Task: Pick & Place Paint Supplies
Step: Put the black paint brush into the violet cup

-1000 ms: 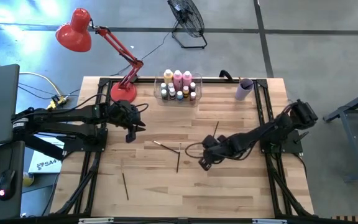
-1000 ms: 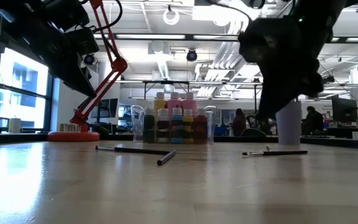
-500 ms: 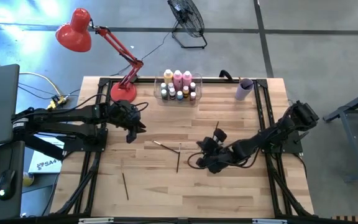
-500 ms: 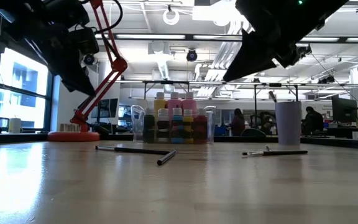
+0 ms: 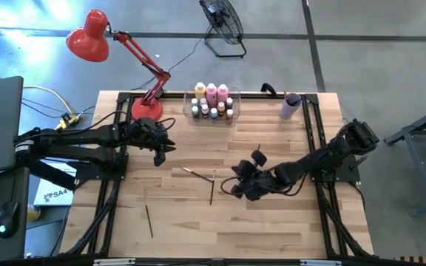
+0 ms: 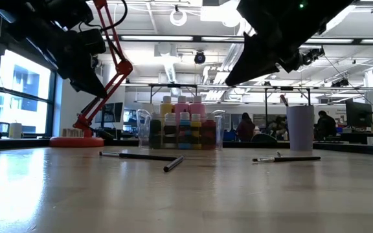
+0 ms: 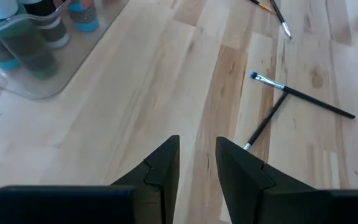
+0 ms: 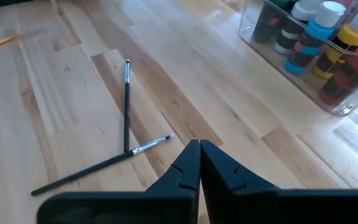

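Pale wooden planks make up the desk point(image 5: 272, 229), framed by dark metal rails and standing on a grey concrete floor. At its far edge a red lamp point(image 5: 87, 35) rises from a round red base, and a black fan point(image 5: 222, 21) sits on the floor beyond.

Near the middle of that far edge stands a clear plastic bin point(image 5: 196, 118), rectangular with rounded corners. It holds the taller pink and yellow-orange paint bottles point(image 5: 211, 91) and the tiny white-capped bottles point(image 5: 214, 112). A lilac cup point(image 5: 291, 106) stands well apart toward the right corner.

Thin dark paintbrushes lie loose on the bare wood: two crossed brushes point(image 5: 207, 179) in the middle, a short brush point(image 5: 257, 151) beyond the right arm, and a lone brush point(image 5: 149, 220) toward the near left.

The left end effector point(image 5: 161, 150) hangs above the desk left of centre, its dark wedge-shaped fingers point(image 7: 163, 167) a little apart with nothing between them. The right end effector point(image 5: 237, 182) hovers just right of the crossed brushes, fingers point(image 8: 211, 169) pressed together and holding nothing. In the low view both arms hang above the desk surface, leaving the bin and cup in plain sight.
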You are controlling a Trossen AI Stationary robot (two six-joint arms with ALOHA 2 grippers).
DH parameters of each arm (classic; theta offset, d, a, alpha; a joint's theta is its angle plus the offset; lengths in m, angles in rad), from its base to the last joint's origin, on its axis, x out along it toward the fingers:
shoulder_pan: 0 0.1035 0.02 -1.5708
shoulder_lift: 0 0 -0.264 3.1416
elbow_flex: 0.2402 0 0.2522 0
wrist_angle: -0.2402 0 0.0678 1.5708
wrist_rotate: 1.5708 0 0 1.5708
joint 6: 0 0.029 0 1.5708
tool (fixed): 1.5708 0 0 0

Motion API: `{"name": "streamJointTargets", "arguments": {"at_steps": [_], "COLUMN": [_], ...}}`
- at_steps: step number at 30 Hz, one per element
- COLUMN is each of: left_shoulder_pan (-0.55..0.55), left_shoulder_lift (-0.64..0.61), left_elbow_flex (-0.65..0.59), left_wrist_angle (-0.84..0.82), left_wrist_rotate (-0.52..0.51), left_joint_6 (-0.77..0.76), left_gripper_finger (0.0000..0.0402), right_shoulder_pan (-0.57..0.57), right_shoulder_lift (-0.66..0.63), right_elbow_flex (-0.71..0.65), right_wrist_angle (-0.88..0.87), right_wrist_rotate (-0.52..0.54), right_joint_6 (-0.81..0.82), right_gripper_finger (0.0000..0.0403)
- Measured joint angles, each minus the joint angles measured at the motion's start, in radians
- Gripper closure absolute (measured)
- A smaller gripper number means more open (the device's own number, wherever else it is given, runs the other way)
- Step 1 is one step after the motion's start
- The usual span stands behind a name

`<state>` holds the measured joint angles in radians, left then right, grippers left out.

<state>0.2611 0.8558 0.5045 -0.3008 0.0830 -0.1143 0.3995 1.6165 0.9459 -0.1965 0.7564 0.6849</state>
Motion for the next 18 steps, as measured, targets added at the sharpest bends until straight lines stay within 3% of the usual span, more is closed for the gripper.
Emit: {"name": "streamJointTargets", "arguments": {"at_steps": [18], "left_shoulder_pan": [0.000], "left_shoulder_lift": [0.000], "left_elbow_flex": [0.000], "left_wrist_angle": [0.000], "left_wrist_rotate": [0.000], "left_joint_6": [0.032], "left_gripper_finger": [0.0300], "right_shoulder_pan": [-0.016], "right_shoulder_lift": [0.003], "right_elbow_flex": [0.000], "right_wrist_angle": [0.044], "right_wrist_rotate": [-0.001], "right_joint_6": [0.003], "right_gripper_finger": [0.0400]}}
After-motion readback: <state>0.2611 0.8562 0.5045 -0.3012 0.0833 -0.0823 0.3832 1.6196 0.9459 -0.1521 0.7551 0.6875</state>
